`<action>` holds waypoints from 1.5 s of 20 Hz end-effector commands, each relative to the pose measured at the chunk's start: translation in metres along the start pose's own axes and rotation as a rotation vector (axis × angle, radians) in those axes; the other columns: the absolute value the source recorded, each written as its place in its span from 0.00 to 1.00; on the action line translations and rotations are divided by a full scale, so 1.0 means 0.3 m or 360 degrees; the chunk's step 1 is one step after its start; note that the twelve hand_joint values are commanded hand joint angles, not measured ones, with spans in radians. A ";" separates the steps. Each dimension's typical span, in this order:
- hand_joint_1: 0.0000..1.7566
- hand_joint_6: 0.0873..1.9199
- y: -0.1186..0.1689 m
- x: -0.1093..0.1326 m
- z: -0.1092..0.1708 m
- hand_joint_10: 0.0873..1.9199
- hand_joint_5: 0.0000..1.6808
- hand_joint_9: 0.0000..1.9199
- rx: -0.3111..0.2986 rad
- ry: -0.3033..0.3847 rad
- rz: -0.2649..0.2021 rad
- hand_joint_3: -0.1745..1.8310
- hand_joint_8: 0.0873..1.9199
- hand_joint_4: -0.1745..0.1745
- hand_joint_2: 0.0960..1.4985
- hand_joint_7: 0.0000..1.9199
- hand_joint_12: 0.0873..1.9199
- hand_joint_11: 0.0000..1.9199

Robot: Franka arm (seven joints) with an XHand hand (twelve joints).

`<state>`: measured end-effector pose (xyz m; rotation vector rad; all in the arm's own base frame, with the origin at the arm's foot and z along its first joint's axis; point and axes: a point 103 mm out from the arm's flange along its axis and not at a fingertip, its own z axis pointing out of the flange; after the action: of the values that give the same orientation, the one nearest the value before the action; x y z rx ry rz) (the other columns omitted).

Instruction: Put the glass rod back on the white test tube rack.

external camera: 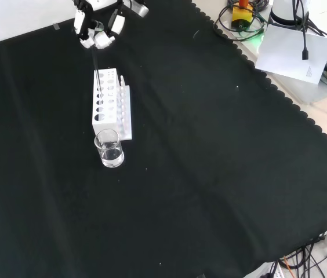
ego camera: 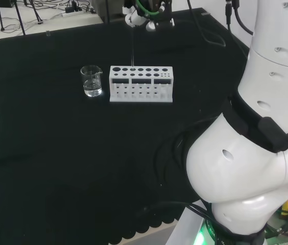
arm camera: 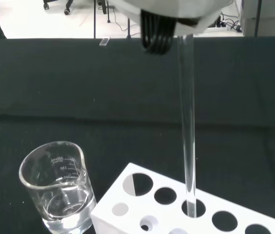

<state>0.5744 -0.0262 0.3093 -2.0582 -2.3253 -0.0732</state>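
Observation:
The hand hangs over the far side of the bench in the head view, shut on the top of a clear glass rod that hangs upright. In the front view the hand is above the far end of the white test tube rack. The wrist view shows the glass rod running down from the blurred white hand. Its lower end sits at the mouth of a hole in the rack, in the row farthest from the camera.
A small glass beaker with a little clear liquid stands just left of the rack in the head view, and nearer than it as the beaker in the front view. Cables and paper lie past the cloth's scalloped edge.

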 end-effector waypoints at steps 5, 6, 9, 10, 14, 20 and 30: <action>0.74 0.42 0.016 -0.011 0.155 0.48 0.60 0.86 0.0086 0.0059 -0.0003 0.44 0.63 0.00 0.45 0.59 0.35 0.87; 0.74 0.42 0.019 -0.011 0.165 0.48 0.60 0.86 0.0094 0.0066 0.0000 0.44 0.63 0.00 0.45 0.59 0.35 0.87; 0.74 0.42 0.026 -0.011 0.191 0.48 0.60 0.86 0.0102 0.0075 0.0002 0.44 0.63 0.00 0.45 0.59 0.35 0.87; 0.74 0.42 0.027 -0.011 0.195 0.48 0.60 0.86 0.0104 0.0076 0.0003 0.44 0.63 0.00 0.45 0.59 0.35 0.87; 0.74 0.42 0.034 -0.012 0.205 0.48 0.60 0.86 0.0110 0.0083 0.0009 0.44 0.63 0.00 0.45 0.59 0.35 0.87; 0.74 0.41 0.026 -0.025 0.193 0.47 0.60 0.87 0.0110 0.0120 0.0026 0.44 0.62 0.00 0.45 0.59 0.35 0.87; 0.84 0.45 -0.012 -0.043 0.124 0.45 0.27 0.96 0.0085 0.0071 0.0035 0.57 0.41 0.00 0.18 0.51 0.51 1.00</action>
<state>0.5776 -0.0332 0.2660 -2.0221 -2.2531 -0.0577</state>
